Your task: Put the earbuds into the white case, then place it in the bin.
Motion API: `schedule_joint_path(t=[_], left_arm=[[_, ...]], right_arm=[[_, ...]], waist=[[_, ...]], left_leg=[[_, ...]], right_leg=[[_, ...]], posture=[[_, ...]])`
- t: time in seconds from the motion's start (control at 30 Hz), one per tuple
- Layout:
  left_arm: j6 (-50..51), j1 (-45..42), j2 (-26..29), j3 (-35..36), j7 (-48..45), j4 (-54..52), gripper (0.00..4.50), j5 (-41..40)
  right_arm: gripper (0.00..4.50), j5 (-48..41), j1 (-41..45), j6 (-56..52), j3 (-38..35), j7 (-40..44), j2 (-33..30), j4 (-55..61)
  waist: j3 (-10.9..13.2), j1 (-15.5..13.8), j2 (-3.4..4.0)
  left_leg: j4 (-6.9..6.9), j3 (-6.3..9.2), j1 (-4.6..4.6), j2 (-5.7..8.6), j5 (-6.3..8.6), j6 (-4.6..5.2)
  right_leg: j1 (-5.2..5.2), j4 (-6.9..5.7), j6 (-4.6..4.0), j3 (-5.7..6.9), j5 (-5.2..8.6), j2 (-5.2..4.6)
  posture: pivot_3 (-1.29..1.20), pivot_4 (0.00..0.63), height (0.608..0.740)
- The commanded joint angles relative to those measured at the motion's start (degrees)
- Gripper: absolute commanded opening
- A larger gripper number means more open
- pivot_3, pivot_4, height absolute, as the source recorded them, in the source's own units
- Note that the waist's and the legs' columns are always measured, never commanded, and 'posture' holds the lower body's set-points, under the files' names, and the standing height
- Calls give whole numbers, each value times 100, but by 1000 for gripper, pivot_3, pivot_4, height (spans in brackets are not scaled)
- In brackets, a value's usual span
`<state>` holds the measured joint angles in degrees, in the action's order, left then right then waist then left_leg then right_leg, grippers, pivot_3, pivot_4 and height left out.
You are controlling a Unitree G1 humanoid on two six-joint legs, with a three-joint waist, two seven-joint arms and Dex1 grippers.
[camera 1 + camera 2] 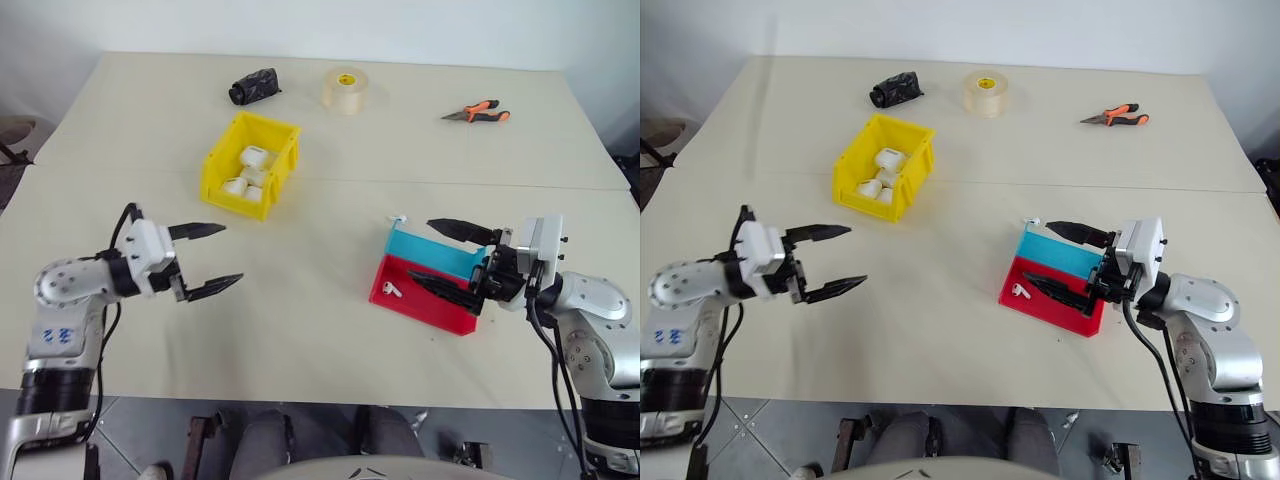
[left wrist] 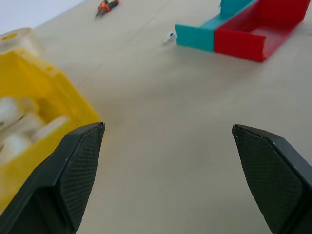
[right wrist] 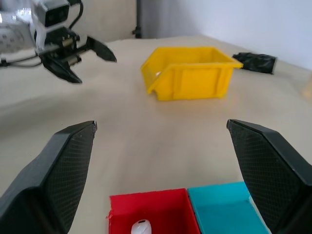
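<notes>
The yellow bin (image 1: 218, 165) stands left of the table's middle, and several white cases lie inside it, one (image 1: 252, 157) at its far end. One earbud (image 1: 391, 290) rests in the red half of a tray. A second earbud (image 1: 398, 218) lies on the table just behind the tray's teal half. My left gripper (image 1: 233, 252) hovers open and empty in front of the bin, pointing right. My right gripper (image 1: 418, 248) is open and empty over the tray, pointing left, its lower finger above the red half.
The red-and-teal tray (image 1: 420, 310) sits at the right, near the front. Along the far side lie a black bundle (image 1: 254, 86), a roll of tape (image 1: 346, 89) and orange-handled pliers (image 1: 477, 113). Bare tabletop lies between bin and tray.
</notes>
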<state>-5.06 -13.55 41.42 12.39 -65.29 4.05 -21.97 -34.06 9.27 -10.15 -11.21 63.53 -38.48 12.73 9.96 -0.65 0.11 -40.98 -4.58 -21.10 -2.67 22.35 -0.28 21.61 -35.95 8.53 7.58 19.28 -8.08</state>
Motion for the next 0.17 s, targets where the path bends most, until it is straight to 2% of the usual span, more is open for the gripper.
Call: schedule_joint_path(t=[0.03,0.17], left_arm=[[-306,124,16,195,129,-342,4444,-45],[-515,60,-69,94,552,-277,4444,292]], right_arm=[[4500,88,-149,214,-113,356,-231,-225],[4500,278,-307,493,-261,492,-357,-552]], waist=[[0,-73,0],[0,-91,0]], left_leg=[[0,-1,0,0,0,0],[-2,-3,1,0,0,0]], right_leg=[[0,1,0,0,0,0],[-3,1,0,0,0,0]], posture=[[0,150,740],[0,150,740]])
